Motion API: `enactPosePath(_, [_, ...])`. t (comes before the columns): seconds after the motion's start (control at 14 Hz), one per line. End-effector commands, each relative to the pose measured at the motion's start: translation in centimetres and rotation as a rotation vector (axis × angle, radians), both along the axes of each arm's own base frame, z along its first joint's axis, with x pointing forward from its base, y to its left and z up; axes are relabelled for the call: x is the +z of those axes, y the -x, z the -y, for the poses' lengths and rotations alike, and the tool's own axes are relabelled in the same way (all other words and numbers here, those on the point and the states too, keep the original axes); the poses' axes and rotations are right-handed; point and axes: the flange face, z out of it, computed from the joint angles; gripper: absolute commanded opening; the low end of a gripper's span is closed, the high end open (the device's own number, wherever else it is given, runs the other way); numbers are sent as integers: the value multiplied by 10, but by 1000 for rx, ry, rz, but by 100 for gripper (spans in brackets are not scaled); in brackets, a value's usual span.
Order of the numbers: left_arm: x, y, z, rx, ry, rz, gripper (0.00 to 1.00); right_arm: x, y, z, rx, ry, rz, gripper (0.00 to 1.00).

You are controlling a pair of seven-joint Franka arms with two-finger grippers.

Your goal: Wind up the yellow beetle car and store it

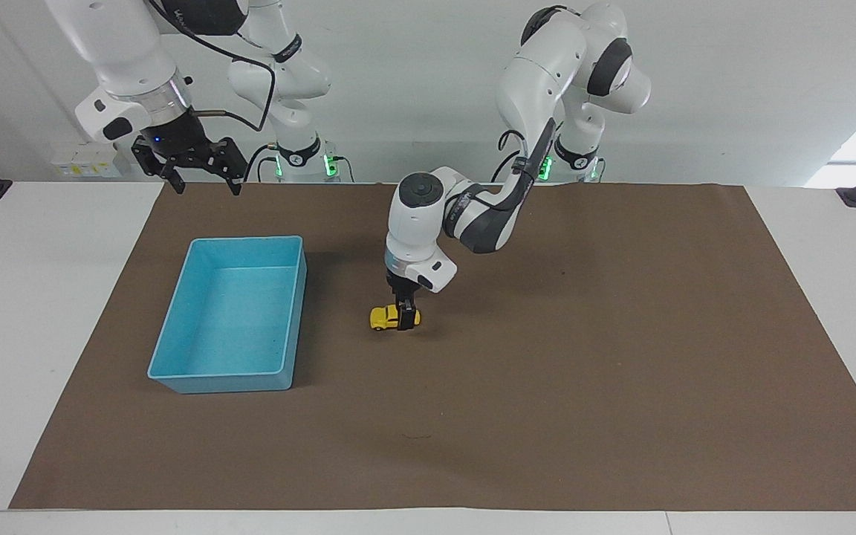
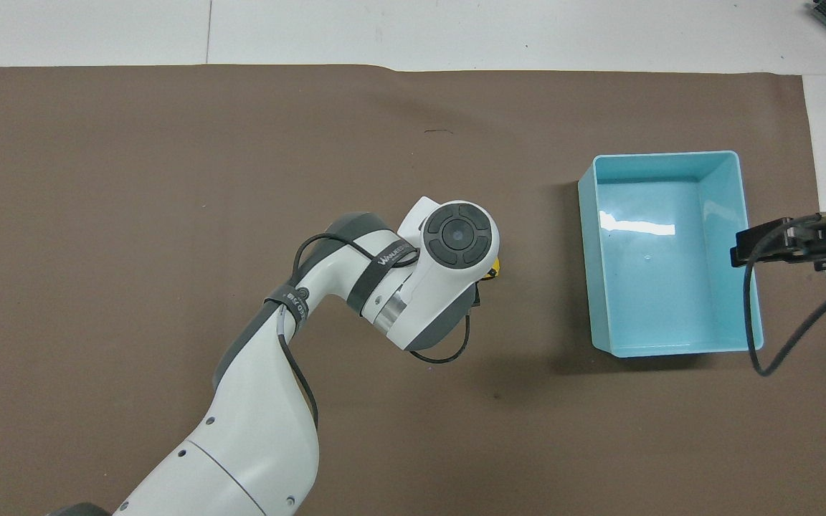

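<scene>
The yellow beetle car (image 1: 383, 318) stands on its wheels on the brown mat (image 1: 547, 386), beside the light-blue bin (image 1: 175, 312) toward the left arm's end. My left gripper (image 1: 403, 316) points straight down onto the car's middle, open, with one dark finger (image 1: 403, 310) showing against the car's side. In the overhead view the left wrist covers the car (image 2: 495, 267) except a yellow sliver. My right gripper (image 1: 205, 186) waits open in the air on the bin's (image 2: 585, 251) side of the mat.
The bin holds nothing. A small dark mark (image 1: 563, 273) and a thin scratch (image 1: 414, 436) lie on the mat. White table (image 1: 41, 297) borders the mat on both ends.
</scene>
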Motion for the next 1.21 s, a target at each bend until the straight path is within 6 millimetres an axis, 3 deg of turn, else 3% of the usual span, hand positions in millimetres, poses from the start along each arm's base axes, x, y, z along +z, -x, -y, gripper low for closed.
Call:
enactPosePath(0.0, [-4,3,2,8,-4,24,98,0,6,1,10,-15,1,100])
enactPosePath(0.14, [-4,3,2,8,-5,23,75,0,5,1,12,-15,2,100])
enactPosePath(0.29, [-6,5,2,0,-10,23,36,0,6,1,12,-15,1,100])
enactPosePath(0.36, [-8,6,1,-6,-15,22,27,0,6,1,12,-15,1,100])
enactPosePath(0.5, [-10,7,-1,-12,-20,19,24,0,6,1,12,-15,1,100])
enactPosePath(0.64, [-14,9,-6,-36,-29,15,13,0,5,1,12,-14,2,100])
enactPosePath(0.79, [-18,11,-14,-49,-42,5,13,0,5,1,12,-15,2,100])
enactPosePath(1.14, [-35,-7,-62,-68,-86,-27,15,0,6,1,12,-15,1,100])
